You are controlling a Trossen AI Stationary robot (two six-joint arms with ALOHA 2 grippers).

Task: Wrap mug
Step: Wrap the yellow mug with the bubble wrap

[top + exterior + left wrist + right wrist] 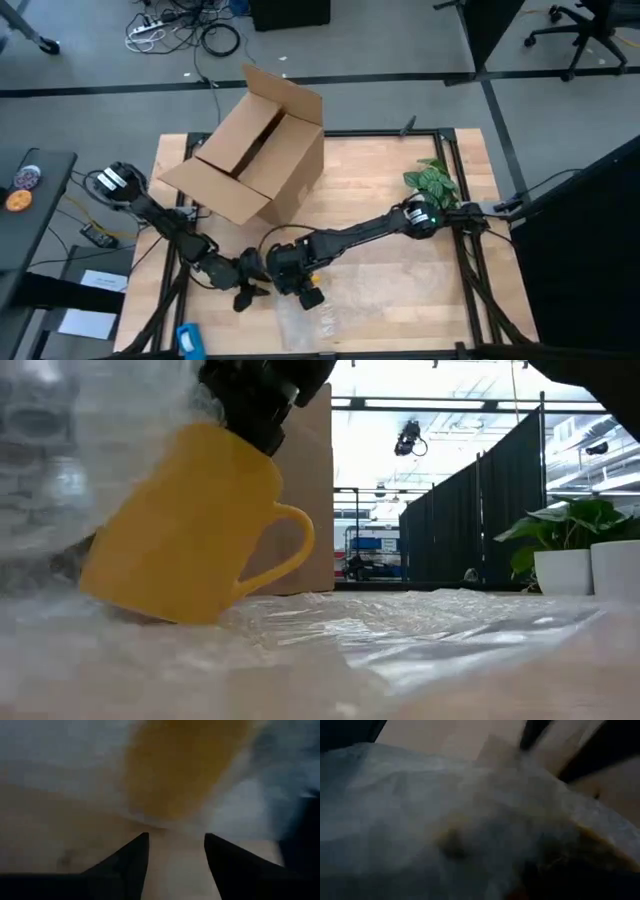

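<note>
The yellow mug stands tilted on the clear plastic sheet near the table's front edge, handle toward the right of the low view. My right gripper is on its upper end; in the high view it sits by the mug. Part of the sheet rises beside the mug. My left gripper is open, low over the table and just short of the mug, which shows through the plastic. My right gripper holds the mug by its upper end, coming from above and slanting down. The gripper's own body hides how the fingers sit on it. The mug is tipped, with only its lower edge resting on the plastic sheet.
An open cardboard box stands upright at the far left of the table. A potted plant stands at the right edge. A small blue thing lies at the near left corner. Bare wood lies between box and plant.
</note>
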